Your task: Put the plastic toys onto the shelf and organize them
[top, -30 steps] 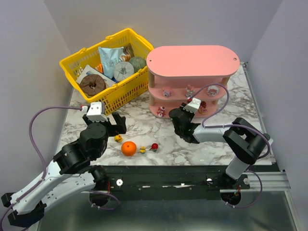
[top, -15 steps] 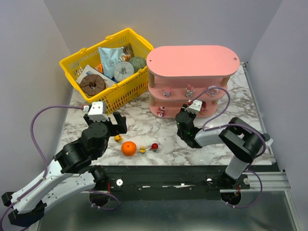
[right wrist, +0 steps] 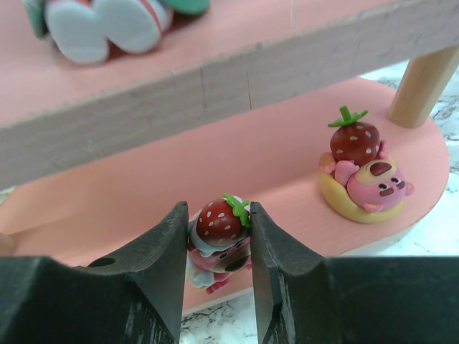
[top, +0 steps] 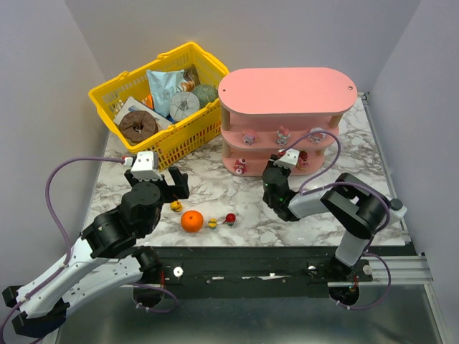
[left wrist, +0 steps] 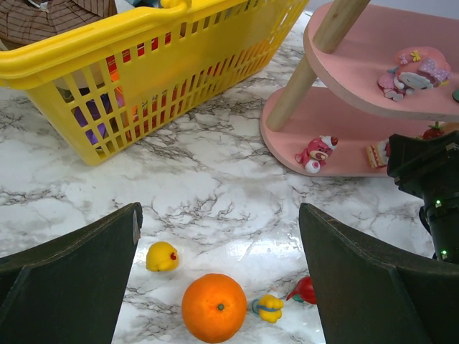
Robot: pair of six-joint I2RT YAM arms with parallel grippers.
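Note:
The pink shelf (top: 287, 93) stands at the back right. My right gripper (top: 275, 166) is shut on a pink figurine with a strawberry on top (right wrist: 219, 222), held at the front edge of the bottom tier (right wrist: 143, 193). A pink bear with a strawberry (right wrist: 366, 179) sits on that tier to the right. My left gripper (top: 172, 188) is open and empty above the table. Below it lie a yellow duck toy (left wrist: 162, 256), the orange, a small yellow toy (left wrist: 269, 307) and a red toy (left wrist: 305, 289).
The yellow basket (top: 179, 147) of packaged goods stands at the back left, close to the shelf's left end. Three small figurines (top: 283, 134) sit on the middle tier and a pink one (top: 239, 166) on the bottom tier's left end.
My right gripper has shifted slightly right and in toward the shelf's bottom tier, still holding the figurine. The left arm has barely moved.

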